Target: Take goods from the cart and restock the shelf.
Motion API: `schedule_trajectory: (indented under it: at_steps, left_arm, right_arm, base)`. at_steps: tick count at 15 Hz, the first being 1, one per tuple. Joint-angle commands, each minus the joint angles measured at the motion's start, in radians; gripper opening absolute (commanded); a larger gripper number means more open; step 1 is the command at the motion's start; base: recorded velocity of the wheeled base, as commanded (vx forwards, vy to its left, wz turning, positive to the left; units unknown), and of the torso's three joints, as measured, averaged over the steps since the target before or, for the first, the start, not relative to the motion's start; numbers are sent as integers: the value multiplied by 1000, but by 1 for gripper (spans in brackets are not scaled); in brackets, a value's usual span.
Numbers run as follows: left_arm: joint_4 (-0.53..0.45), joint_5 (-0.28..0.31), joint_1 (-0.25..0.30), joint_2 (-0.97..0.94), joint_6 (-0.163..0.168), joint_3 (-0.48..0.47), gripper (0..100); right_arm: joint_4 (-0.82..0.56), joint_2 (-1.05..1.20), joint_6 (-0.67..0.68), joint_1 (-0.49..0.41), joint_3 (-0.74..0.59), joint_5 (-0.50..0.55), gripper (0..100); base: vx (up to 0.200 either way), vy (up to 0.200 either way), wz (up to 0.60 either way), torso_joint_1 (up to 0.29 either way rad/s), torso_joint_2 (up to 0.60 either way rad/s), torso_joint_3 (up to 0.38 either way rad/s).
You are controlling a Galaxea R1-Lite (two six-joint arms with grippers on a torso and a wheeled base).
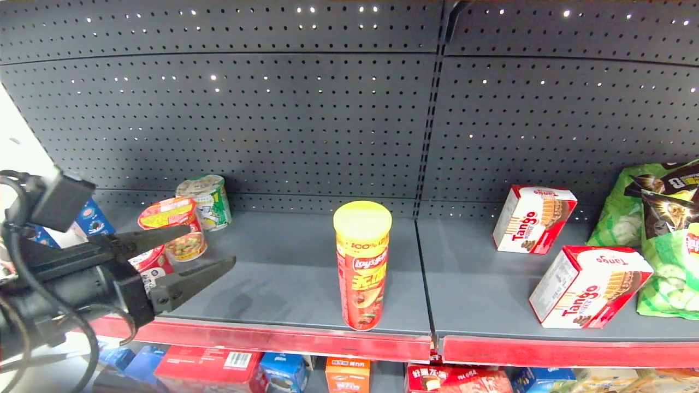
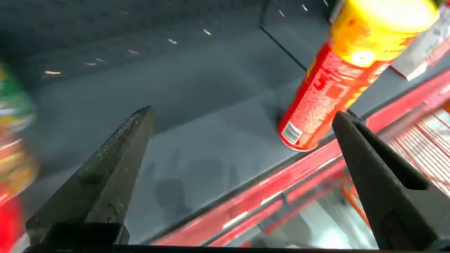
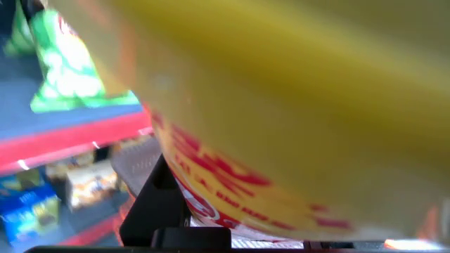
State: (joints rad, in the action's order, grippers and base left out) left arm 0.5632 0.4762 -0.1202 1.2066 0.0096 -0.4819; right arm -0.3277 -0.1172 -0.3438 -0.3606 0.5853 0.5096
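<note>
A tall red chip can (image 1: 362,267) with a yellow lid stands upright near the front edge of the grey shelf (image 1: 284,273). My left gripper (image 1: 212,246) hangs open at the shelf's front left, well left of that can, with nothing between its fingers. In the left wrist view the same can (image 2: 330,77) stands beyond the open left gripper (image 2: 242,116). A second red and yellow chip can (image 3: 281,119) lies close against the right wrist camera, and my right gripper (image 3: 232,225) is shut on it. One black finger (image 3: 158,207) shows beside it.
Three cup noodles (image 1: 173,224) stand at the shelf's left. Two red and white wafer boxes (image 1: 587,286) and green snack bags (image 1: 669,240) fill the right side. A red price strip (image 1: 262,338) edges the shelf, with packed goods (image 1: 213,365) below. Free room lies around the standing can.
</note>
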Motion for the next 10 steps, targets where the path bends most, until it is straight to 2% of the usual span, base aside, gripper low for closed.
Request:
schedule_trajectory:
  at_steps: [1,2,4,7,8,9,10]
  left_arm:
    - [-106,-85,27,-249,-10,51,100]
    - [-155,-140,27,-294,-10,45,100]
    - [-170,-208,27,-334,-10,45,100]
    - [-169,-245,27,-355,-10,40,100]
    - [-174,-260,27,-360,-10,45,100]
    - [-175,-261,27,-361,-10,48,100]
    - [-177,-261,27,-366,-10,52,100]
  right_arm:
    - [70,-226,100,0,65,0,0]
    - [73,-283,140,0,97,0,0]
    - [75,-371,210,35,136,0,0]
    - [75,-444,264,160,188,-2,0]
    - [73,-463,293,293,197,-3,0]
    - [73,-467,307,370,195,-3,0]
    - [64,-479,336,491,186,-3,0]
  base:
    - [0,0,0,0,0,0]
    - [0,0,0,0,0,0]
    - [0,0,0,0,0,0]
    - [0,0,0,0,0,0]
    - [0,0,0,0,0,0]
    - [0,0,0,0,0,0]
    - [0,0,0,0,0,0]
